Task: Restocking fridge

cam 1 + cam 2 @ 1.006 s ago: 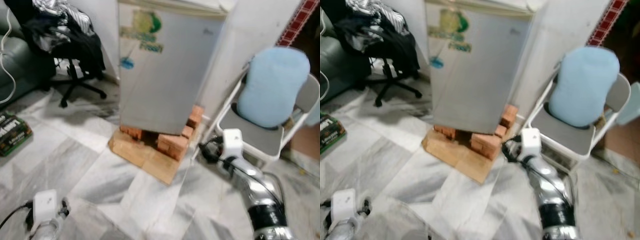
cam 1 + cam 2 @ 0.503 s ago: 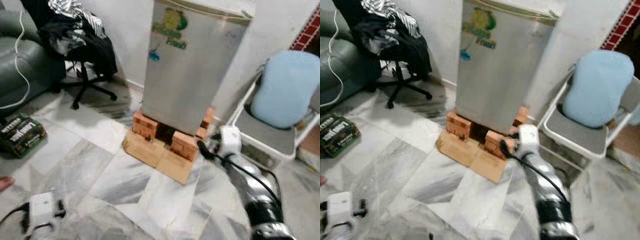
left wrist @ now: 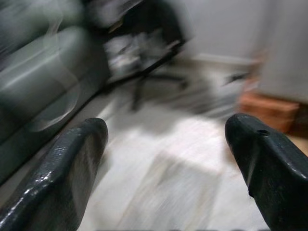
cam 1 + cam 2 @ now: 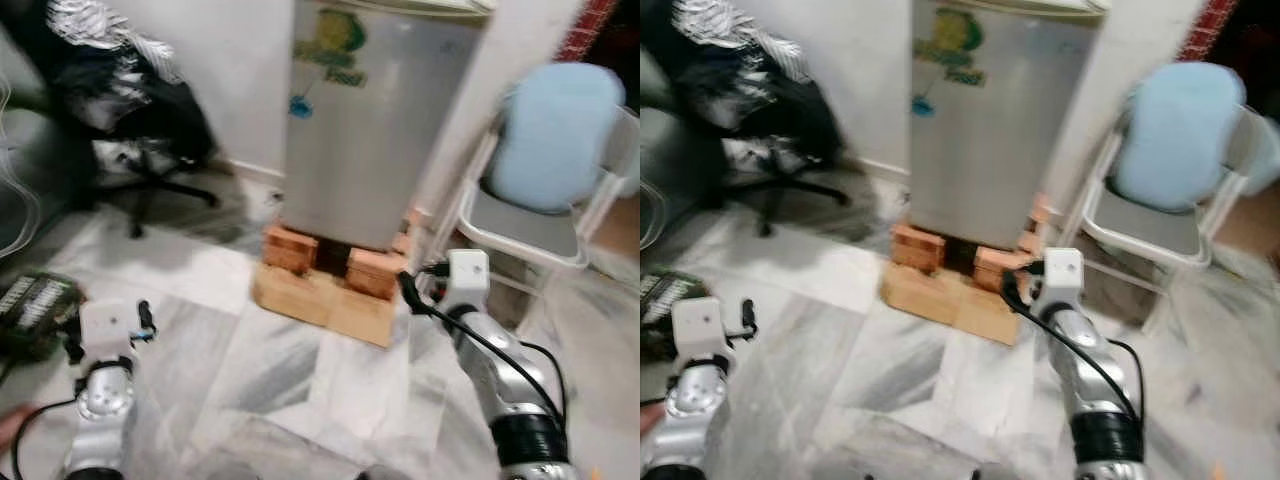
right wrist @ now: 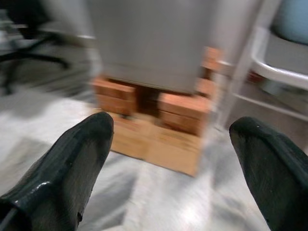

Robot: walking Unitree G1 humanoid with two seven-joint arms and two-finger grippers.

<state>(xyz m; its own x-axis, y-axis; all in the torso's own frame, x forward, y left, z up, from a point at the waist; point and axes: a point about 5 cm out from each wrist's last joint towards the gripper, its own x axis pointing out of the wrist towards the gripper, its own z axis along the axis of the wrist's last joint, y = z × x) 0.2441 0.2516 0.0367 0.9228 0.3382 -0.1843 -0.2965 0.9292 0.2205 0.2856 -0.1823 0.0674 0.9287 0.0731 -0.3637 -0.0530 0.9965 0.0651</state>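
Observation:
A small silver fridge (image 4: 375,120) with a green sticker on its door stands shut against the wall ahead, raised on red bricks (image 4: 290,248) and a wooden board (image 4: 325,305). My right gripper (image 4: 412,290) is held out low in front of the bricks, short of the fridge, and is open and empty; its wrist view looks at the bricks between its spread fingers (image 5: 62,163). My left gripper (image 4: 143,320) hovers over the floor at the lower left, open with nothing in it, its fingers (image 3: 62,168) wide apart. The pictures are blurred.
A white folding chair (image 4: 520,225) holding a light blue cushion (image 4: 555,120) stands right of the fridge. At the left are an office chair draped with clothes (image 4: 130,100), a grey sofa (image 3: 38,86) and a dark box (image 4: 35,305) on the marble floor.
The whole picture has shifted and blurred, so the camera has moved; the fridge now sits a little higher in view. My left arm has come up higher into view. The right arm stays held forward.

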